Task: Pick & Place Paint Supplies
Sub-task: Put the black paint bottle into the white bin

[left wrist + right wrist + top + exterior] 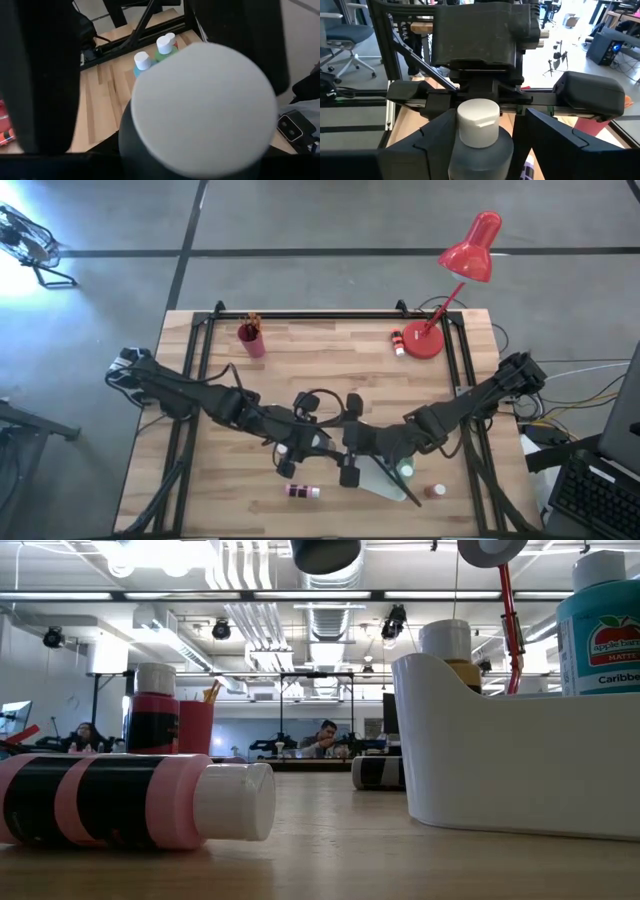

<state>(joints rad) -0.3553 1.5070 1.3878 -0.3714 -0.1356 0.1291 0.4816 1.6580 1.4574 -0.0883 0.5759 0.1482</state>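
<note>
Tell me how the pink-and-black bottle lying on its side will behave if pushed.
The pink-and-black bottle is round and lies on its side on the wooden table, so a sideways push would probably roll it. Its glossy body may slip in a loose grip. Already lying down, it should not tip.

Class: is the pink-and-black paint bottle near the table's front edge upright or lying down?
Lying down: the pink-and-black bottle rests on its side on the table, white cap pointing sideways.

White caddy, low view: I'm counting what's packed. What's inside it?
Inside the white caddy: a teal bottle and a white-capped yellowish bottle. Its wall hides their lower parts and anything shorter.
</note>
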